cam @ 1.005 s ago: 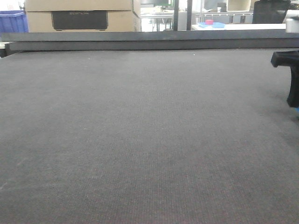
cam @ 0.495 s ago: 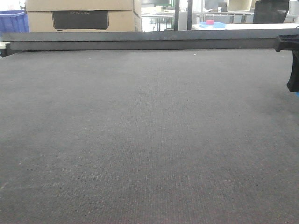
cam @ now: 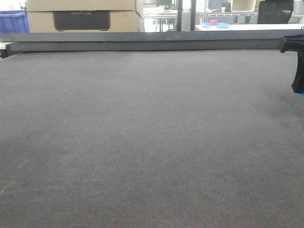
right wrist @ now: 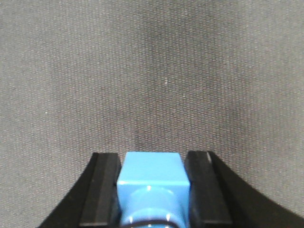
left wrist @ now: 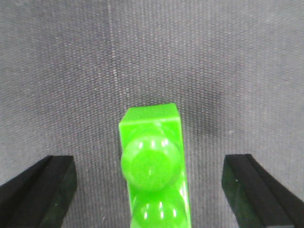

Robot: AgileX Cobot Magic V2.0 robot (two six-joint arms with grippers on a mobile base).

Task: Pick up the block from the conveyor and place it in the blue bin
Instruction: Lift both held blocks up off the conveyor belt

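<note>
Front view: the wide dark grey woven conveyor belt (cam: 142,133) fills the scene. The bright blue plastic bin (cam: 12,21) stands far left beyond its rail, and the black right end effector (cam: 298,76) shows at the right edge.

Left wrist view: the left end effector (left wrist: 149,180) stands wide apart around a bright green studded block (left wrist: 152,152) on the belt, not touching it.

Right wrist view: the right end effector is clamped on a light blue block (right wrist: 152,173) over the belt.

By my judgement one block is grabbed and neither is binned yet.
</note>
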